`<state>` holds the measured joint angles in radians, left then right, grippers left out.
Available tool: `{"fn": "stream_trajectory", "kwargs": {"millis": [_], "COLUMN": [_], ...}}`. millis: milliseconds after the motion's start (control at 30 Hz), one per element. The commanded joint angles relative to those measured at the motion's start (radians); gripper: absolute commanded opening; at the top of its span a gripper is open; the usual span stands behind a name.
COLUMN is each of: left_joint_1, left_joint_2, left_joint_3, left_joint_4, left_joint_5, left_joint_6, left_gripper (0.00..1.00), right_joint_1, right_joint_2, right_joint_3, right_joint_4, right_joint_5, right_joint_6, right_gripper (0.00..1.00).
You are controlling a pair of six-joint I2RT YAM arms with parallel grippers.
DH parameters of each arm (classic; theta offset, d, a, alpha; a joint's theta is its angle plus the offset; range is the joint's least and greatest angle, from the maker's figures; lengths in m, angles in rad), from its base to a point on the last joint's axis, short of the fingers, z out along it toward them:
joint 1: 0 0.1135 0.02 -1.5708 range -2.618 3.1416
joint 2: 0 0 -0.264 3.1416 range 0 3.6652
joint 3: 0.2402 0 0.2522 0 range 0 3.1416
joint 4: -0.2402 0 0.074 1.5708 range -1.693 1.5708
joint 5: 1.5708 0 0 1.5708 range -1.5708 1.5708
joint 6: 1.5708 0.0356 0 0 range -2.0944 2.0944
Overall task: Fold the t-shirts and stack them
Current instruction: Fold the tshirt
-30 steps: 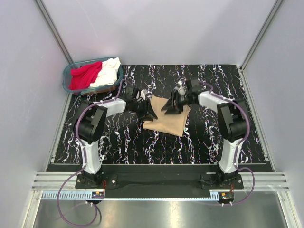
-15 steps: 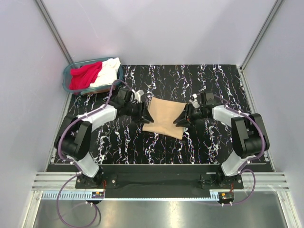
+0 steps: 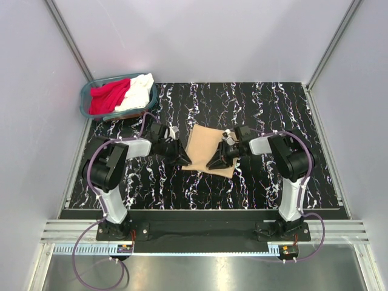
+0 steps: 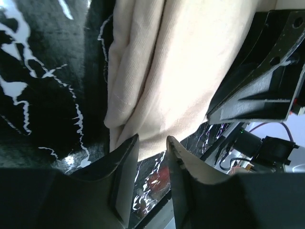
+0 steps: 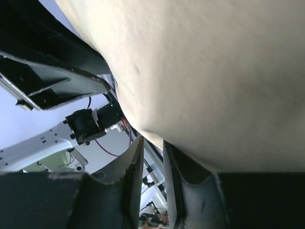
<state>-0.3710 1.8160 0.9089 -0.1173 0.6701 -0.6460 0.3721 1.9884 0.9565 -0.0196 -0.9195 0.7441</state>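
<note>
The tan t-shirt (image 3: 206, 144) lies folded into a small rectangle mid-table; it fills part of the left wrist view (image 4: 181, 71) and the right wrist view (image 5: 214, 71). My left gripper (image 3: 182, 159) is at its near-left corner, its jaws nearly closed on the cloth edge (image 4: 150, 139). My right gripper (image 3: 216, 162) is at the near edge just right of it, its jaws narrow with the hem at the tips (image 5: 153, 140). The red t-shirt (image 3: 108, 97) and the white t-shirt (image 3: 138, 91) lie bunched in the basket.
The teal basket (image 3: 85, 102) stands at the table's far-left corner. The black marbled table (image 3: 273, 109) is walled at the sides and back. The two grippers are close together, each visible in the other's wrist view.
Both grippers moved toward the near edge of the tan shirt and closer together, while the cloth stayed nearly in place. The shirt is still about the same size and folded shape.
</note>
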Motion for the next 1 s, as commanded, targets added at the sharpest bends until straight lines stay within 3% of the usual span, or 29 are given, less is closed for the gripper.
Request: {"fn": "stream_trajectory", "kwargs": {"millis": [0, 100, 233, 433, 567, 767, 867, 900, 967], "left_joint_1": [-0.008, -0.006, -0.011, -0.090, -0.170, -0.166, -0.148, -0.148, -0.148], "left_joint_2": [-0.030, -0.125, -0.208, -0.106, 0.008, 0.106, -0.001, -0.038, -0.107], "left_joint_3": [-0.019, -0.001, 0.037, 0.134, 0.137, 0.088, 0.047, 0.036, 0.030], "left_joint_4": [-0.044, -0.103, -0.142, -0.036, 0.144, 0.076, 0.031, 0.021, -0.031], "left_joint_5": [-0.072, -0.063, -0.046, 0.037, 0.091, 0.057, 0.054, 0.049, 0.043], "left_joint_6": [0.072, 0.103, 0.091, -0.024, -0.127, -0.032, -0.021, -0.017, -0.009], "left_gripper": [0.37, 0.38, 0.39, 0.39, 0.38, 0.35, 0.33, 0.35, 0.37], "right_joint_1": [-0.073, -0.136, -0.147, -0.151, -0.219, -0.289, -0.294, -0.297, -0.302], "right_joint_2": [-0.029, -0.202, -0.312, -0.237, -0.152, -0.224, -0.319, -0.359, -0.379], "right_joint_3": [-0.091, -0.095, -0.058, -0.079, -0.119, -0.118, -0.081, -0.070, -0.027], "right_joint_4": [-0.011, -0.135, -0.305, -0.264, -0.235, -0.330, -0.382, -0.391, -0.410], "right_joint_5": [0.009, 0.008, 0.008, 0.051, 0.053, 0.050, 0.060, 0.068, 0.100], "right_joint_6": [-0.015, -0.083, -0.132, -0.153, -0.202, -0.258, -0.227, -0.218, -0.218], "right_gripper": [0.29, 0.30, 0.33, 0.36, 0.36, 0.36, 0.37, 0.39, 0.56]}}
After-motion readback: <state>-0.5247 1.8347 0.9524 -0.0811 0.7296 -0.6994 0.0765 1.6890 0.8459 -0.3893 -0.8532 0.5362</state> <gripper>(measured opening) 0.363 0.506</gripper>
